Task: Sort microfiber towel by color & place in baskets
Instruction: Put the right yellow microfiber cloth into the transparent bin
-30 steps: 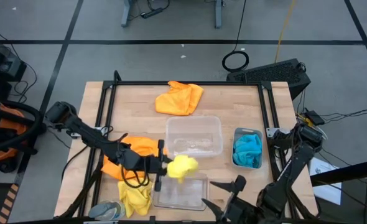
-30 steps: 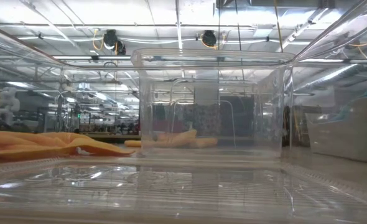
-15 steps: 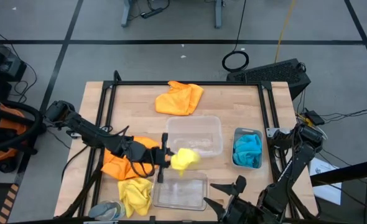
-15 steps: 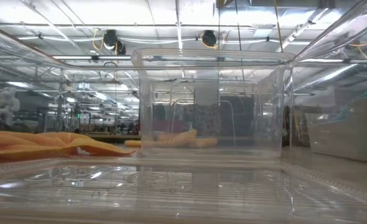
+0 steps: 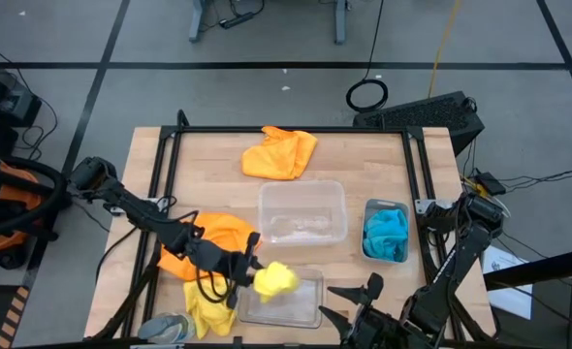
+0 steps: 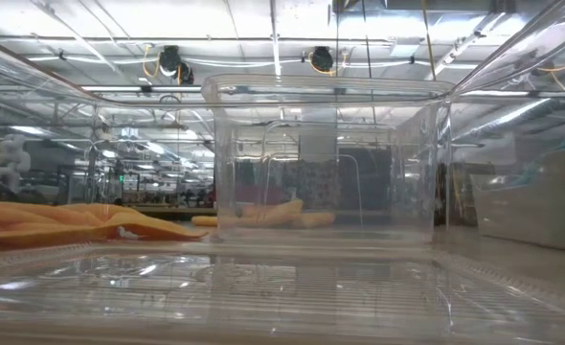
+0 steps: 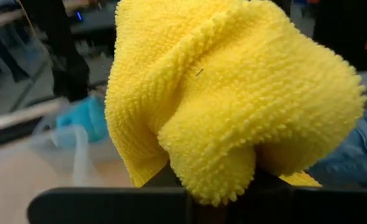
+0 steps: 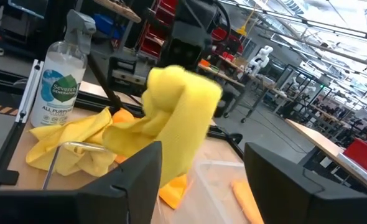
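My left gripper [image 5: 254, 275] is shut on a yellow towel [image 5: 275, 279] above the left end of the near clear basket [image 5: 301, 302]. A second yellow towel [image 5: 208, 308] lies flat on the table beside that basket. One orange towel [image 5: 215, 236] lies under the left arm, another orange towel [image 5: 279, 153] near the far edge. Blue towels [image 5: 386, 233] fill the narrow greyish basket [image 5: 368, 208]. The middle clear basket [image 5: 302, 211] stands between them. My right gripper [image 5: 339, 302] waits open at the near edge. My left gripper pinches a bunched fold of the yellow towel [image 7: 214, 168] between its two fingers, coming about level from the table's left. The towel is lifted clear and bulges in a ball past the fingers [image 8: 177, 112], which it hides in the wrist view.
A spray bottle [image 8: 62, 74] stands at the table's near left corner. Black frame rails [image 5: 165, 184] run along the table's left, right and far edges. Bare wood shows left of the far orange towel.
My left gripper, still shut on the yellow towel, first drifted slightly toward the far edge, then swung toward the near edge. The towel now hangs over the near clear basket's left end instead of the gap between the two clear baskets.
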